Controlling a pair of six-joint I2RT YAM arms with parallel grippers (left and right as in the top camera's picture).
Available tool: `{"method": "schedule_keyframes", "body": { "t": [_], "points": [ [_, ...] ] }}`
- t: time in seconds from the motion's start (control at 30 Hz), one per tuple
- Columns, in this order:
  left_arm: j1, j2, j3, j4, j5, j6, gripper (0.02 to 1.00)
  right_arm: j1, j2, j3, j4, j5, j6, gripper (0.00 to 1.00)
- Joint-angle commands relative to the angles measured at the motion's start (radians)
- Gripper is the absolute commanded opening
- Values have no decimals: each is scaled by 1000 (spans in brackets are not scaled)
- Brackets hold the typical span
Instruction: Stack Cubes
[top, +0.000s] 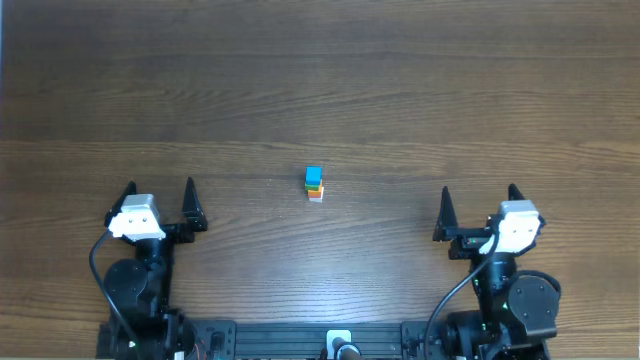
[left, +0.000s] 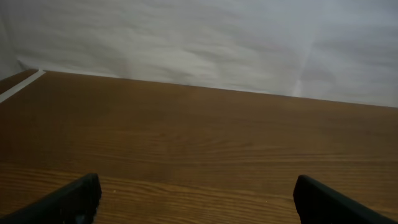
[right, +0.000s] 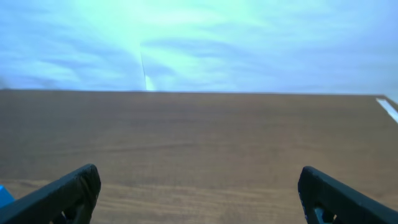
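Observed on the wooden table: one stack of cubes standing near the middle of the surface, roughly midway between the two arms and slightly farther out than their fingertips. The blue cube sits on top. Below it is a green layer, then an orange one, and a white cube is at the bottom, resting on the table. The stack looks upright. The cubes are too small to tell their exact count or whether their edges line up.

Left gripper: positioned at the near left, close to its own base, with the fingers spread wide apart and nothing between them. It is well apart from the stack. The left wrist view confirms this, with the left gripper set over bare wood and its two dark fingers far from each other.

Right gripper: positioned at the near right, close to its own base, with the fingers likewise spread wide and holding nothing. It is also well apart from the stack. In the right wrist view the right gripper is over bare wood grain, and a small sliver of blue shows beside one finger, too little of it to identify.

A pale backdrop rises behind the far edge of the table.
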Motion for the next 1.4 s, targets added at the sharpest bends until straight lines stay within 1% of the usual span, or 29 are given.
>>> {"method": "schedule_keyframes", "body": {
  "t": [0.03, 0.63, 0.83, 1.03, 1.4],
  "points": [
    [5, -7, -4, -3, 13, 11, 1000, -10, -22, -61, 57, -24, -15, 991],
    [5, -7, -4, -3, 13, 11, 1000, -10, -22, -340, 445, -31, -20, 991],
    [5, -7, -4, -3, 13, 11, 996, -10, -22, -338, 429, -39, -56, 991],
    [5, -7, -4, -3, 13, 11, 1000, -18, -22, -338, 315, -27, -56, 991],
    [5, -7, -4, -3, 13, 11, 1000, -29, -21, -338, 319, -27, -56, 991]
  ]
}}
